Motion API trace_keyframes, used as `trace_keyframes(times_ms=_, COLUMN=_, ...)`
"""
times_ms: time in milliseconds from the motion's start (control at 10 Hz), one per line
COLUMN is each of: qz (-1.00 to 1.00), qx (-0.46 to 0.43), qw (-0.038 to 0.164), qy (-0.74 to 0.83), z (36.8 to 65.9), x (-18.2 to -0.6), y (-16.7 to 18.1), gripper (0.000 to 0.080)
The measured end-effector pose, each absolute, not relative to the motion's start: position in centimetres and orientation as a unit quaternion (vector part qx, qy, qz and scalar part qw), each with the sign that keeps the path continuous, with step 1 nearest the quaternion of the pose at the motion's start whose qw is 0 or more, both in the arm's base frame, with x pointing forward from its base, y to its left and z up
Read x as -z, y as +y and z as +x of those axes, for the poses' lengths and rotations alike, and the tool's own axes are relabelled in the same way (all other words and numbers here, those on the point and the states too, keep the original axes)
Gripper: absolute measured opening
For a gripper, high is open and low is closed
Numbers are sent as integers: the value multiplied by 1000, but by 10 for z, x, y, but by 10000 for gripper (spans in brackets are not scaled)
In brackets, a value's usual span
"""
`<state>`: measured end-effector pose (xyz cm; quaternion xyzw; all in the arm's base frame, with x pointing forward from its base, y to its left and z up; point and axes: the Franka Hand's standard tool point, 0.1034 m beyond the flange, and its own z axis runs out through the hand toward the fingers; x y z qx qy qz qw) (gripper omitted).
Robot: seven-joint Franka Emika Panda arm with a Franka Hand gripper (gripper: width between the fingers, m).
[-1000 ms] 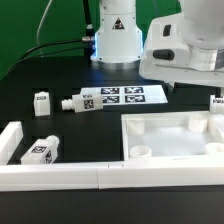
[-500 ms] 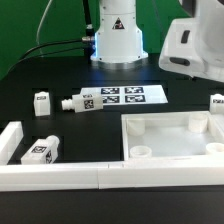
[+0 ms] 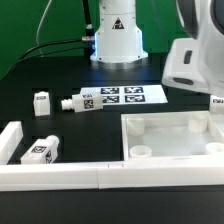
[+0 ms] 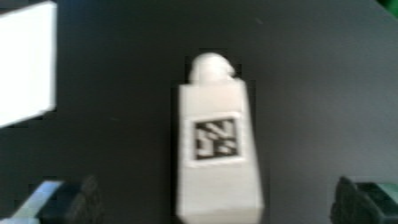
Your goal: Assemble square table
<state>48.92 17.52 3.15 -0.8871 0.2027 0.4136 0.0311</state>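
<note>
Hanging the gripper (image 4: pixel 214 200) wide open above the lying leg (image 4: pixel 217 140), gripping nothing. Showing one dark fingertip (image 4: pixel 61 200) on each side of this leg, both apart from it and not touching. Turning the black-and-white tag of the lying leg upward, and pointing its round peg away from the fingertips.

In the exterior view, reaching down with the arm (image 3: pixel 196 60) at the exterior view's right, partly covering the half-hidden leg (image 3: pixel 217 102) just behind the square slab (image 3: pixel 172 135). Resting this slab flat on the black table (image 3: pixel 95 128), rim upward, round sockets showing in its corners. Laying another leg (image 3: pixel 41 103) flat at the exterior view's left. Laying the sideways leg (image 3: pixel 72 101) just beside the marker board (image 3: pixel 122 96). Placing the corner leg (image 3: pixel 40 151) inside the bend of the long low white wall (image 3: pixel 60 177), near the slab but apart from it.
</note>
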Motion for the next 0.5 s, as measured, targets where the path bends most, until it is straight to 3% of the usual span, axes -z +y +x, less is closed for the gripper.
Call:
trace_keyframes(times_ms=100, qz=-885, qx=-415, qw=23, qy=211, z=484, x=-29, y=182, gripper=649)
trace_keyframes(times_ms=500, qz=-885, qx=-414, qw=26, qy=211, z=485, x=-27, y=178, gripper=649)
